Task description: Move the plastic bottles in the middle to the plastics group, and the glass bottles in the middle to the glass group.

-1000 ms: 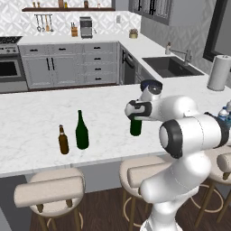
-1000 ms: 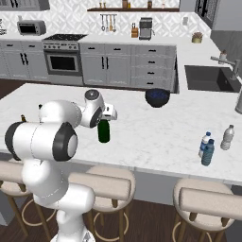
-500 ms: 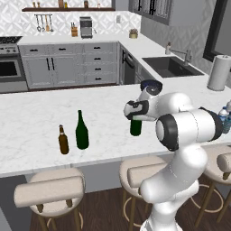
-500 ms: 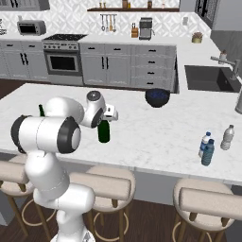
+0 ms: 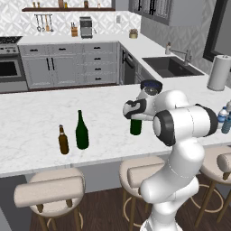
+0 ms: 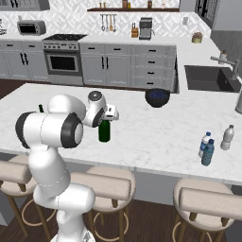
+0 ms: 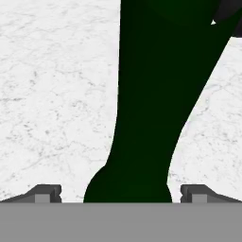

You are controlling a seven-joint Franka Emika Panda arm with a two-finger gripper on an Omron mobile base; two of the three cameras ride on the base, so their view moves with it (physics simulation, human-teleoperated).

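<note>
The tall green wine bottle [image 5: 136,127] [image 6: 104,132] stands upright in the middle of the white island counter [image 5: 36,117]. My gripper [image 5: 133,111] [image 6: 109,115] is open around its upper part. In the hand view the bottle [image 7: 151,94] rises between the two fingertips [image 7: 45,194] with a gap on each side. To the left stand the short brown beer bottle [image 5: 63,140] and the very dark green wine bottle [image 5: 81,131]. At the right end, a bluish-teal bottle [image 6: 208,152] and a white-capped, blue-labelled one [image 6: 204,143] stand close to a clear plastic bottle [image 6: 227,137].
A dark bowl [image 6: 157,97] sits on the far side of the counter behind the green bottle. A white paper-towel roll [image 5: 218,72] stands at the far right near the sink [image 5: 171,66]. Padded stools [image 5: 49,190] line the counter's near edge.
The arm's elbow has swung a little while the hand stays at the green bottle's neck. The bottle has not moved and the jaws remain wide.
</note>
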